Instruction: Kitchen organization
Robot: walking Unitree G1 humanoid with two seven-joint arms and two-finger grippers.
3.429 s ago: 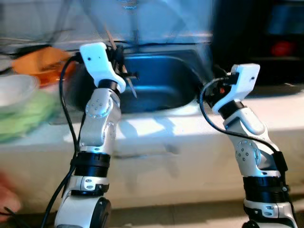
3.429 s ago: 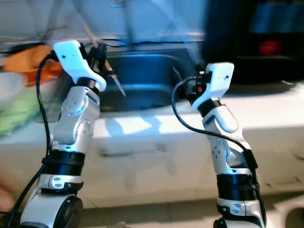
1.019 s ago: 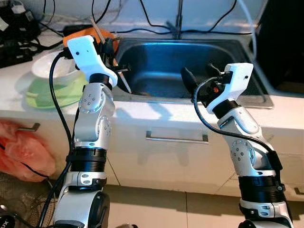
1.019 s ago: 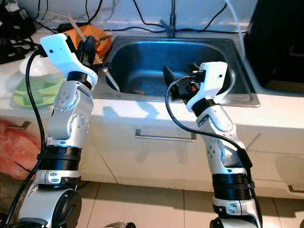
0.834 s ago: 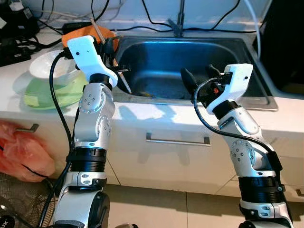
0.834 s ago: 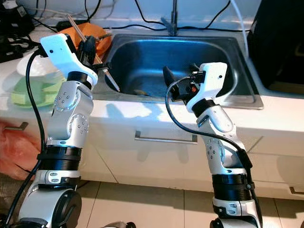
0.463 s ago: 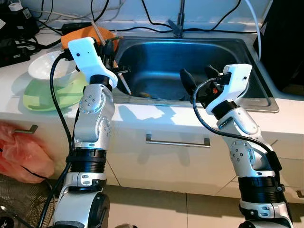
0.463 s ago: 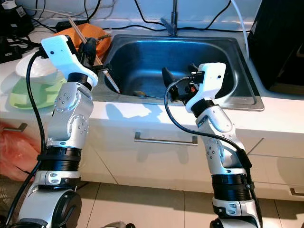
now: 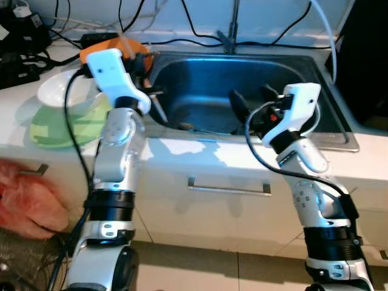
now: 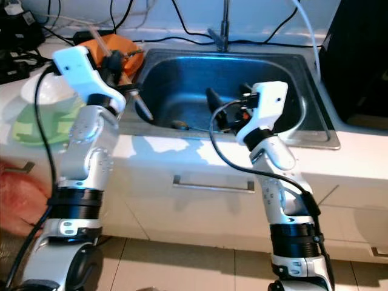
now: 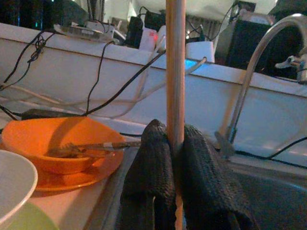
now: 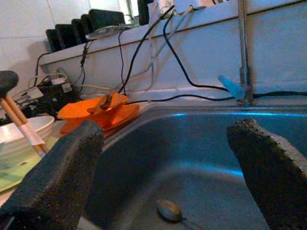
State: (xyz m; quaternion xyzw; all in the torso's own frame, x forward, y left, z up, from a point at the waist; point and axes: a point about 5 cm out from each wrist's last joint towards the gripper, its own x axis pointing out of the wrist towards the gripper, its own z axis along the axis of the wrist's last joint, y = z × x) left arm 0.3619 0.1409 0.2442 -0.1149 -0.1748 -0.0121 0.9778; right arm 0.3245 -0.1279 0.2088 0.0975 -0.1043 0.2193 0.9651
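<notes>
1. Left eye view: left gripper (image 9: 147, 91) raised over the sink's left rim, clenched on a pair of chopsticks (image 9: 159, 111), tips slanting down toward the basin. Right gripper (image 9: 250, 101) held over the sink's (image 9: 339, 130) front edge, fingers spread wide, nothing between them. Orange dish (image 9: 134, 46) at the back left corner of the sink; white bowl (image 9: 60, 90) on a green plate (image 9: 60, 124) nearer the counter's (image 9: 200, 154) left edge.
2. Right eye view: same scene; a spoon (image 10: 180, 125) lying on the basin floor near the front left. Faucet (image 10: 223, 30) rising from the back rim, cables along the wall.
3. Left wrist view: black fingers (image 11: 151, 167) pressed tight around the wooden chopsticks (image 11: 175, 76), which stand upright; orange dish (image 11: 57, 143) holding a utensil beyond.
4. Right wrist view: two fingers (image 12: 67, 167) far apart, basin and spoon (image 12: 168, 209) between them; chopsticks (image 12: 21, 125) seen beside the white bowl (image 12: 24, 132).
</notes>
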